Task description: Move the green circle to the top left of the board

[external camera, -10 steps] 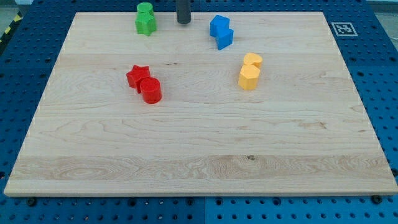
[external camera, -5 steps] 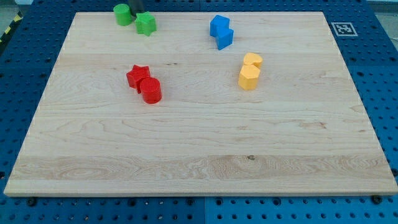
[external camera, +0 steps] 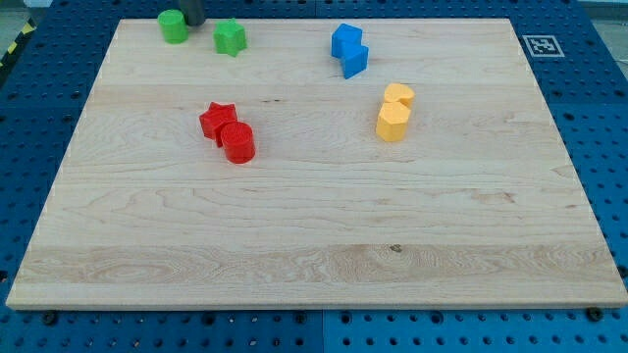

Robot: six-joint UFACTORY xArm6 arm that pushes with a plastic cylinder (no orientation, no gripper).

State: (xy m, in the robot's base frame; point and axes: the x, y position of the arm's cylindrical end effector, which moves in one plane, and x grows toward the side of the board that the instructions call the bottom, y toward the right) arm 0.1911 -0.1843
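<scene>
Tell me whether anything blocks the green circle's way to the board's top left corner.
Nothing visible does. The green circle sits near the top edge, bare board to its left. My tip stands against its right side; the green star lies to the tip's right.

rod [external camera: 194, 10] cut off by view's top

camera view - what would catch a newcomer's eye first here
The bright blocks on the pale wooden board stand out first: a red pair left of centre, a blue pair near the top, a yellow pair to their lower right. At the top left, my tip sits just right of the green circle, with the green star apart on the tip's right.
</scene>
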